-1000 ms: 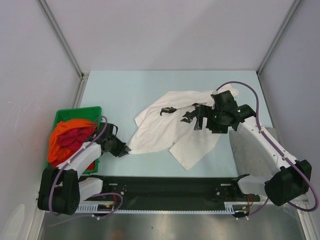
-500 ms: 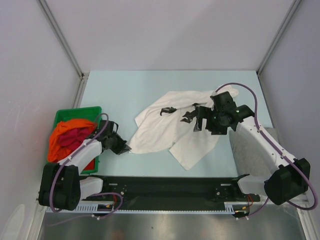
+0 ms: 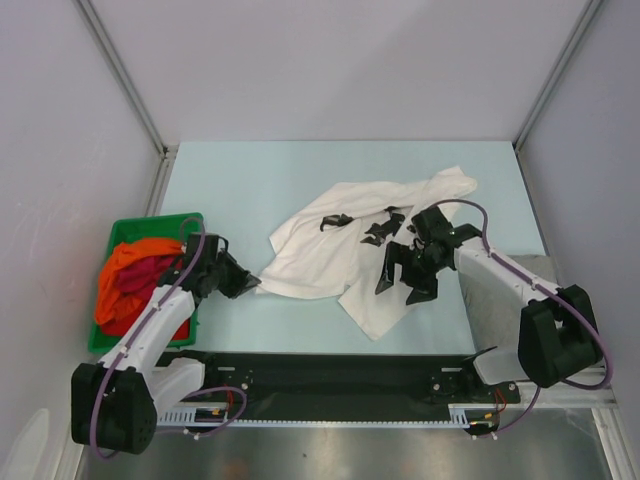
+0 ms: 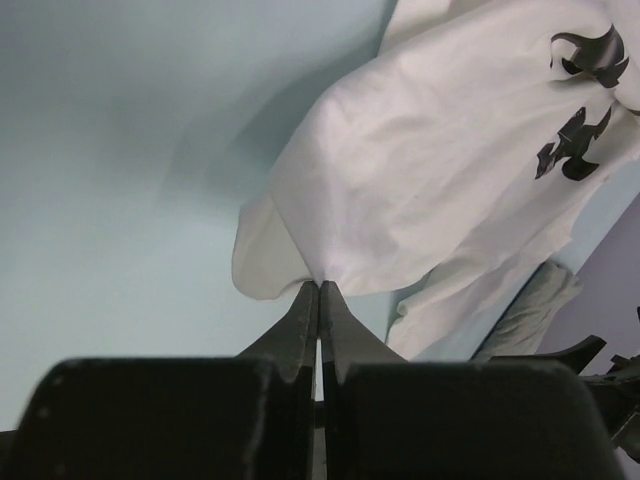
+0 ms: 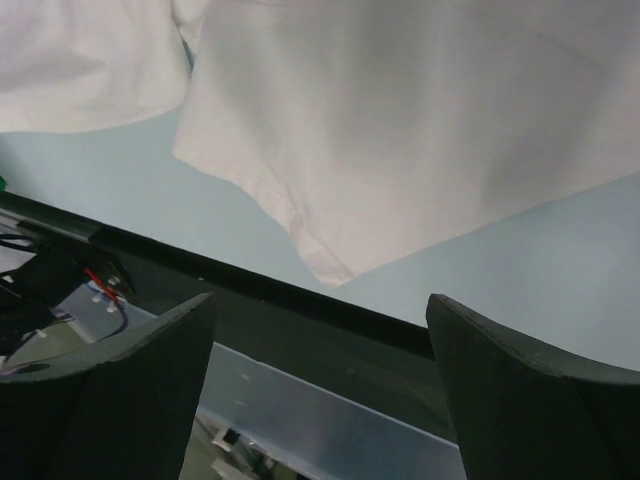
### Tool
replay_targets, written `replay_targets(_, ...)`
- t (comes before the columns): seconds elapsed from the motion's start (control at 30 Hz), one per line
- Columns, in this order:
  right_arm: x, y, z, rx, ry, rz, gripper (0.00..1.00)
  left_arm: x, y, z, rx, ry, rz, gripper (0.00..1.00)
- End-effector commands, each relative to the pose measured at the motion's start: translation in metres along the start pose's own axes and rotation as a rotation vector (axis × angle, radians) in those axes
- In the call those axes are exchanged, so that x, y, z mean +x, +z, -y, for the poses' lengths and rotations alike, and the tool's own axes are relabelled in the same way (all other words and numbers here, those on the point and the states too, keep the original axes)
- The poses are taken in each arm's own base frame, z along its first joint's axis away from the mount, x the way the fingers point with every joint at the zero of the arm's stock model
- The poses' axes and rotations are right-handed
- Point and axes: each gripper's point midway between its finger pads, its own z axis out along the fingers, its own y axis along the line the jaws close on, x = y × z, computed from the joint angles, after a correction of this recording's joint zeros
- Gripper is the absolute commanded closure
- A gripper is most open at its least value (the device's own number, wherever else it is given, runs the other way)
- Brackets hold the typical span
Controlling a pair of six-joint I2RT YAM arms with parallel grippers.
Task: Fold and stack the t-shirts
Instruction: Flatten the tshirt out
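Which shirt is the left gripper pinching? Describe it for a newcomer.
On the pale blue table, right of the green bin, lies the white shirt, spread out, the left gripper shut on its left edge. It alone carries black prints; the orange shirt and dark red shirt sit bunched in the bin.

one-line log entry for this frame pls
phase: grasp for fold | left gripper: shut on white t-shirt edge | right gripper: open, above same shirt | green bin: orange shirt, dark red shirt inside
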Motion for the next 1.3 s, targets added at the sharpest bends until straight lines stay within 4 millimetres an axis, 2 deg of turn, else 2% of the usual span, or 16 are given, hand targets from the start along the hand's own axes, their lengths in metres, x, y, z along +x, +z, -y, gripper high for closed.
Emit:
replay_targets(0.0,0.002,-0.001,-0.016,-0.099,0.067,0.020,0.09,-0.003,-0.009,0.016,0.049,0.035,-0.001,1.00)
replay_targets(0.1,0.015,0.003,-0.012,-0.133,0.165,0.043,0.18,0.000,-0.011,0.023,0.090,0.072,0.002,1.00)
replay_targets(0.17,0.017,0.002,-0.014,-0.173,0.246,0.078,0.19,0.004,-0.012,0.027,0.117,0.116,-0.009,1.00)
replay_targets(0.2,0.028,0.010,-0.004,-0.155,0.295,0.059,0.20,0.008,-0.013,0.027,0.126,0.156,-0.019,1.00)
replay_targets(0.23,0.030,0.007,-0.006,-0.174,0.370,0.072,0.21,0.012,-0.014,0.031,0.145,0.181,-0.037,1.00)
replay_targets(0.33,0.043,0.018,0.009,-0.139,0.492,0.104,0.26,0.021,-0.013,0.032,0.160,0.279,-0.066,1.00)
replay_targets(0.4,0.043,0.017,0.006,-0.150,0.568,0.166,0.33,0.025,-0.012,0.030,0.162,0.323,-0.077,1.00)
replay_targets(0.43,0.048,0.021,0.011,-0.134,0.603,0.173,0.34,0.026,-0.010,0.027,0.156,0.330,-0.082,1.00)
replay_targets(0.53,0.054,0.028,0.002,-0.161,0.712,0.221,0.41,0.029,-0.009,0.026,0.162,0.363,-0.092,1.00)
replay_targets(0.57,0.048,0.029,0.003,-0.153,0.748,0.272,0.42,0.028,-0.010,0.027,0.165,0.372,-0.090,1.00)
replay_targets(0.6,0.058,0.031,-0.005,-0.149,0.769,0.265,0.42,0.028,-0.009,0.027,0.168,0.390,-0.090,1.00)
replay_targets(0.7,0.056,0.032,-0.005,-0.131,0.823,0.366,0.42,0.028,-0.011,0.030,0.185,0.419,-0.093,1.00)
replay_targets(0.8,0.059,0.039,0.001,-0.118,0.876,0.402,0.43,0.030,-0.009,0.033,0.200,0.432,-0.109,1.00)
replay_targets(0.93,0.077,0.053,0.003,-0.062,0.902,0.402,0.46,0.032,-0.009,0.035,0.213,0.456,-0.127,1.00)
replay_targets(1.1,0.078,0.067,0.003,-0.104,0.953,0.383,0.53,0.033,-0.010,0.036,0.221,0.465,-0.136,1.00)
replay_targets(1.27,0.076,0.068,0.005,-0.097,0.960,0.414,0.53,0.035,-0.008,0.031,0.213,0.461,-0.141,1.00)
